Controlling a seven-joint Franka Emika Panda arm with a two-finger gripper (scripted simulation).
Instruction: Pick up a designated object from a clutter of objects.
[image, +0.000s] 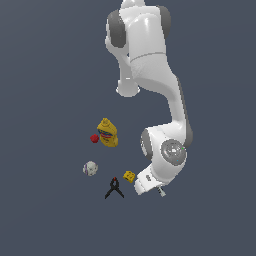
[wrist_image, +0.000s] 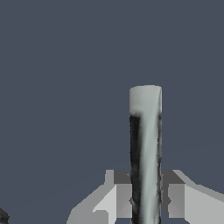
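Note:
The designated object, a slim white-grey marker (wrist_image: 145, 131) with a dark stripe along one side, stands between my two fingers in the wrist view. My gripper (wrist_image: 145, 194) has a pad pressed against each side of it. In the exterior view my hand (image: 150, 181) hangs low at the exterior view's right of the clutter, and only a small end of the marker (image: 161, 192) shows under it. The fingers are hidden there by the hand.
The clutter lies at the exterior view's left of my hand: a yellow mustard bottle (image: 108, 133), a red ball (image: 94, 138), a whitish ball (image: 90, 168), a yellow block (image: 129, 176) close to the hand and a black A-shaped clamp (image: 114, 189).

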